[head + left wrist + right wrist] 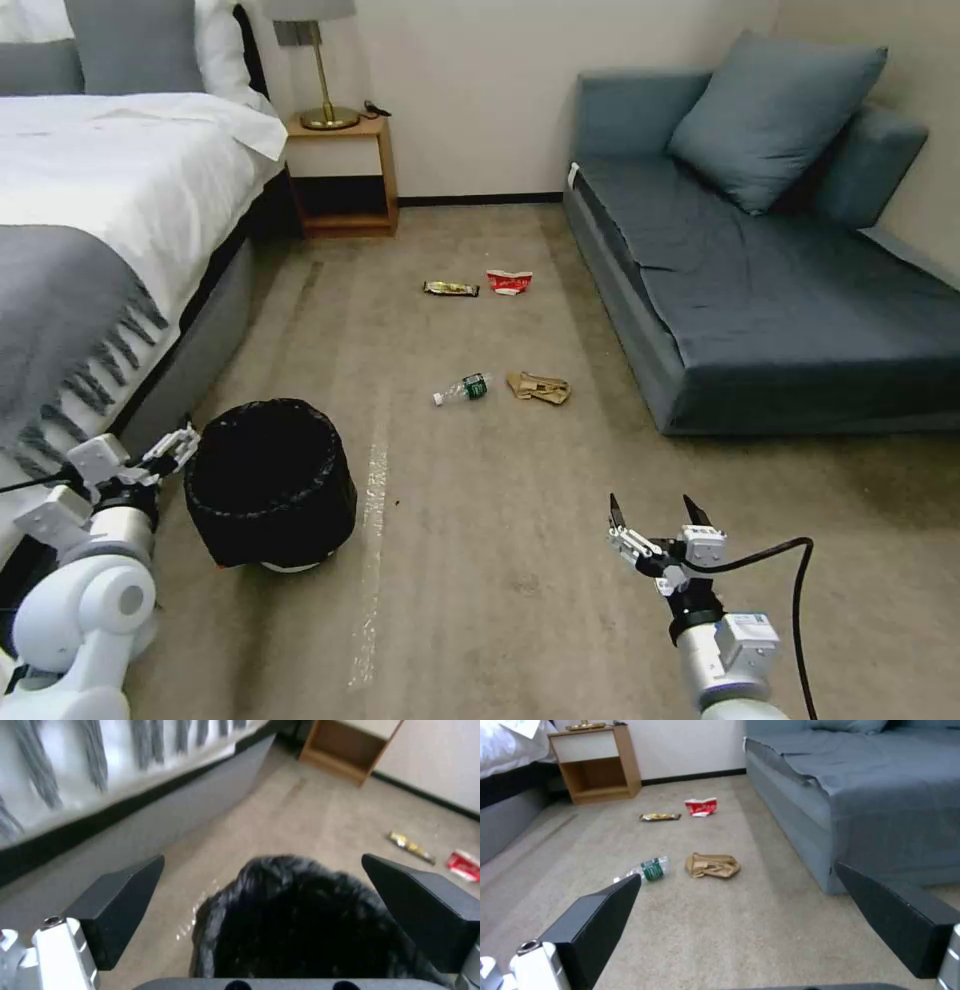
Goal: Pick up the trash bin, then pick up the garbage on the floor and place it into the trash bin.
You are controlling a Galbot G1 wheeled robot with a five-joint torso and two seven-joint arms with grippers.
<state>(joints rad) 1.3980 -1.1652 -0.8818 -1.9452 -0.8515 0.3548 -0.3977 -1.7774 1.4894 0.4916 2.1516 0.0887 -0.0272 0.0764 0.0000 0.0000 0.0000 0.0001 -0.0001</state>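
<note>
Left tool (262, 900) spread wide over trash bin (300, 930); empty.

White, rounded arm shells on both sides — glossy, with grey joint discs. The left gripper (178, 447) is white-framed; the right gripper (655, 513) carries black wedge fingers (597, 924), a silver screw beside them — black cable looping off its wrist.

No text is legible; the bottle (649, 869) at centre frame carries a green label, its print too small to read.
</note>
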